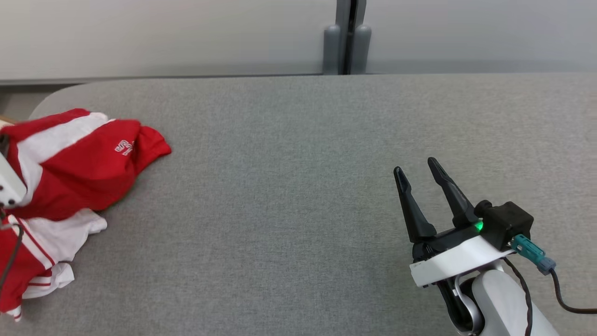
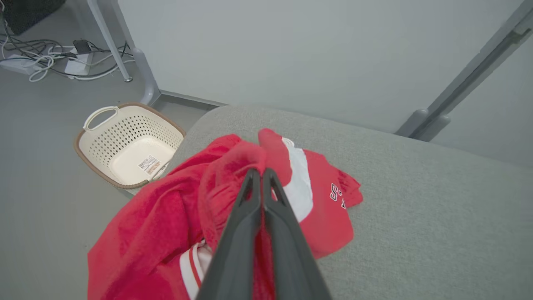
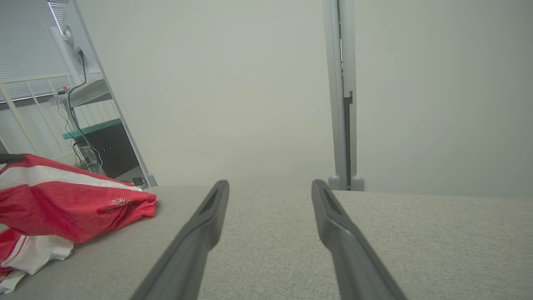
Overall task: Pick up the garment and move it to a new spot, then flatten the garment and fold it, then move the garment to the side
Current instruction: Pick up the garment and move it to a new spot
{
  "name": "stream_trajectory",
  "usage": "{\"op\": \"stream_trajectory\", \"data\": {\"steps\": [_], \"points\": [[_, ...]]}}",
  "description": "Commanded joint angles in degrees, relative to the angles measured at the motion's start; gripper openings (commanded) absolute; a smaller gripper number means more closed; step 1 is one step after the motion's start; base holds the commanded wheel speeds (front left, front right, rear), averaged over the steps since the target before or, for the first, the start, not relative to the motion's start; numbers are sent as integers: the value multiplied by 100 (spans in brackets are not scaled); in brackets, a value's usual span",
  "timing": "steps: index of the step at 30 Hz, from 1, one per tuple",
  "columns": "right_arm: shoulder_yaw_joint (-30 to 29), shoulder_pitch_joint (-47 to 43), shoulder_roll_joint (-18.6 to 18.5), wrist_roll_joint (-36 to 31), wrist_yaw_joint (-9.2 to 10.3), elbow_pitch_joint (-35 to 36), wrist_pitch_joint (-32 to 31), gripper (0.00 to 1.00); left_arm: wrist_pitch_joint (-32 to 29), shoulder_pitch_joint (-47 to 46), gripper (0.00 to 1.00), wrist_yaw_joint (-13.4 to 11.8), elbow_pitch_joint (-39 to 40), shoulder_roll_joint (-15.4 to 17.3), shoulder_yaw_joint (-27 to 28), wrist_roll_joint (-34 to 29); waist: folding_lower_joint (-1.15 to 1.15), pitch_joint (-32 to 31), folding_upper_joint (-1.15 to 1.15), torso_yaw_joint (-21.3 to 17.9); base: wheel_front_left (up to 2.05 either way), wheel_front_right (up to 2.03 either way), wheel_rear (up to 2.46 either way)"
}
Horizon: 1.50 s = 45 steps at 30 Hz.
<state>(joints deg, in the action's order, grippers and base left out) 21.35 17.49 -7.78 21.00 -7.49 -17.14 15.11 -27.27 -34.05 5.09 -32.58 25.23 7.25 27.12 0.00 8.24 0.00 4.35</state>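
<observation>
The left gripper is pressing its two dark fingers tight together in the middle of the left wrist view. It is gripping a raised fold of the red and white garment, which is bunching up around the tips. In the head view the garment is lying crumpled at the far left of the grey table, with white lettering showing on the red. At the lower left of the left wrist view, some red cloth seems to be spilling past the table's rounded corner. A cream basket is sitting on the floor just beyond that corner. Over at the lower right of the head view, the right gripper is holding its fingers wide apart with nothing between them, well away from the garment.
</observation>
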Motion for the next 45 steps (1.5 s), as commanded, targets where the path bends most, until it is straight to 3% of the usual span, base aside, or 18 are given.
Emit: {"op": "stream_trajectory", "data": {"steps": [1, 13, 24, 31, 41, 42, 43, 45], "points": [[-29, -72, 20, -20, 0, 3, 7, 100, -42, -109, 0, 48, 200, 55, -50, -34, 0, -145, 0, -134, 0, 0, 0], [-233, -298, 198, -122, 0, -130, 7, 100, -815, 115, 0, 186, 2556, -33, -862, 49, 0, -684, 0, -1032, 0, 0, 0], [-472, -424, 117, -201, 0, -96, 7, 100, -1014, 223, 0, 209, 4108, -748, -1528, 685, 0, -713, 0, -1583, 0, 0, 0], [-433, -349, 99, -195, 0, -27, 7, 100, -782, 956, 0, 199, 3887, -923, -1767, 771, 0, -547, 0, -1657, 0, 0, 0], [-399, -223, 23, -100, 0, 4, 6, 100, 996, 2073, 0, 56, 2274, -1146, -1921, 15, 0, -316, 0, -1701, 0, 0, 0], [-400, -228, 13, -105, 0, 3, 6, 100, 1264, 2109, 45, 17, 2120, -1203, -1908, -60, 0, -312, 0, -1691, 0, 0, 0], [-395, -232, 3, -113, 0, -4, 7, 100, 1523, 2126, 100, -23, 1987, -1240, -1901, -140, 0, -313, 0, -1678, 0, 0, 0], [-400, -235, -16, -128, 0, -7, 7, 100, 1980, 2138, 100, -63, 1787, -1360, -1931, -247, 0, -324, 0, -1631, 0, 0, 0]]}}
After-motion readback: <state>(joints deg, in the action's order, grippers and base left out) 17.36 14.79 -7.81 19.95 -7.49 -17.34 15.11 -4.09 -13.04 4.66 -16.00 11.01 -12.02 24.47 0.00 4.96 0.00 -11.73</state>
